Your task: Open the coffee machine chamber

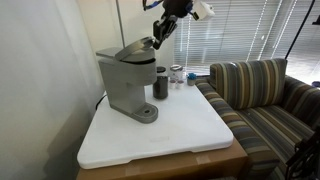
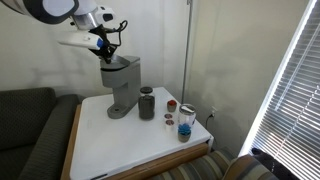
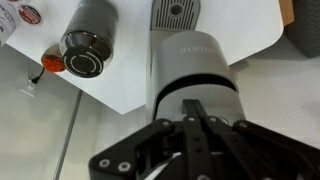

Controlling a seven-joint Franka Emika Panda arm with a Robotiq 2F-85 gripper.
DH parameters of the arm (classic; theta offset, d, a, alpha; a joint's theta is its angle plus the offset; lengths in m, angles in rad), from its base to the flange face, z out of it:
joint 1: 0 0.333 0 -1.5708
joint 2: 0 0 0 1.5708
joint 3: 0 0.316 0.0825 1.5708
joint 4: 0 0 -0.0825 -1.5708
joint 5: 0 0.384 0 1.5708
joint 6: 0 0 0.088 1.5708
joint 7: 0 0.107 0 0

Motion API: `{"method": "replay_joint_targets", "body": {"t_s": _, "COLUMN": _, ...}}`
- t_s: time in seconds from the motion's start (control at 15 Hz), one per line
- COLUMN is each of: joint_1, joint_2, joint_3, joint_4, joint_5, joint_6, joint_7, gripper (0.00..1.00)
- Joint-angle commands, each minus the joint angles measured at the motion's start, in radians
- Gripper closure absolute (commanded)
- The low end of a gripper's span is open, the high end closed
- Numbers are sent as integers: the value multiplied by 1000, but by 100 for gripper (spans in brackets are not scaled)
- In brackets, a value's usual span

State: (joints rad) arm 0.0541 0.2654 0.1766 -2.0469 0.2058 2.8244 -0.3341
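The grey coffee machine (image 1: pixel 127 88) stands at the back of the white table (image 1: pixel 190 135) and shows in both exterior views (image 2: pixel 122 85). Its chamber lid (image 1: pixel 132 51) is tilted, with the front edge raised. My gripper (image 1: pixel 158 39) is at that raised front edge, also seen in an exterior view (image 2: pixel 105 45). In the wrist view the lid (image 3: pixel 195 65) fills the middle from above. The gripper's fingers (image 3: pixel 196 112) are pressed together over it, with nothing visible between them. The pod cavity is hidden.
A large dark glass jar (image 1: pixel 161 83) stands beside the machine (image 3: pixel 88 50). Two small coffee pods (image 1: pixel 177 75) (image 2: pixel 185 122) stand further along. A striped sofa (image 1: pixel 265 95) is next to the table. A wall is behind the machine.
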Motion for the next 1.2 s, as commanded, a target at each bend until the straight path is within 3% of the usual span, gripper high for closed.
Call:
{"method": "replay_joint_targets", "body": {"t_s": 0.0, "joint_1": -14, "joint_2": -37, "joint_3": 12, "joint_4": -29, "joint_5": -27, "joint_6": 43, "joint_7": 4, "gripper": 100}}
{"method": "replay_joint_targets", "body": {"t_s": 0.6, "joint_1": -17, "joint_2": -68, "joint_3": 0, "joint_4": 6, "joint_5": -9, "joint_6": 17, "joint_7": -29, "gripper": 100}}
{"method": "replay_joint_targets", "body": {"t_s": 1.0, "joint_1": -49, "joint_2": -16, "joint_3": 28, "joint_4": 104, "joint_5": 104, "joint_6": -30, "joint_7": -146, "gripper": 100}}
{"method": "replay_joint_targets", "body": {"t_s": 1.13, "joint_1": -12, "joint_2": -38, "joint_3": -48, "joint_4": 74, "joint_5": -20, "joint_6": -54, "joint_7": 46, "gripper": 100}}
